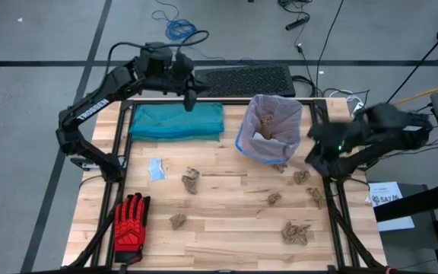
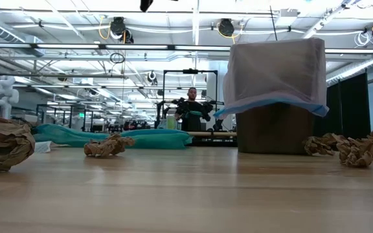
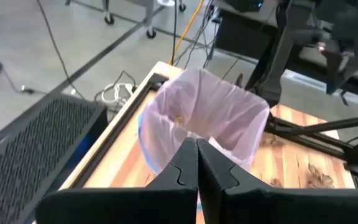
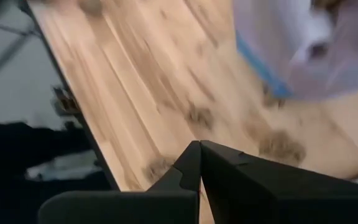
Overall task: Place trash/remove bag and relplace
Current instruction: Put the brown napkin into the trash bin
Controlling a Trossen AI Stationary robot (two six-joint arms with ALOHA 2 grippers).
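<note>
The bag (image 1: 271, 122), a thin pink liner, lines a brown bin (image 2: 274, 129) at the table's far middle; its top is folded over the rim. Some trash wads (image 1: 265, 119) lie inside it. More trash lies on the wood: tan paper wads (image 1: 191, 180), (image 1: 296, 232), (image 1: 274, 198), and several more. My left gripper (image 1: 191, 101) hangs shut and empty above the far edge of the table, left of the bin; its wrist view looks at the bag (image 3: 204, 121). My right gripper (image 1: 316, 156) is shut and empty, above the table just right of the bin.
A teal plastic bag (image 1: 177, 120) lies flat at the far left. A red-and-black glove (image 1: 130, 221) lies near the front left, and a pale blue-white scrap (image 1: 156, 169) beside it. A black box with a textured top sits beyond the far edge. Black frame rails (image 1: 120, 137) border the table.
</note>
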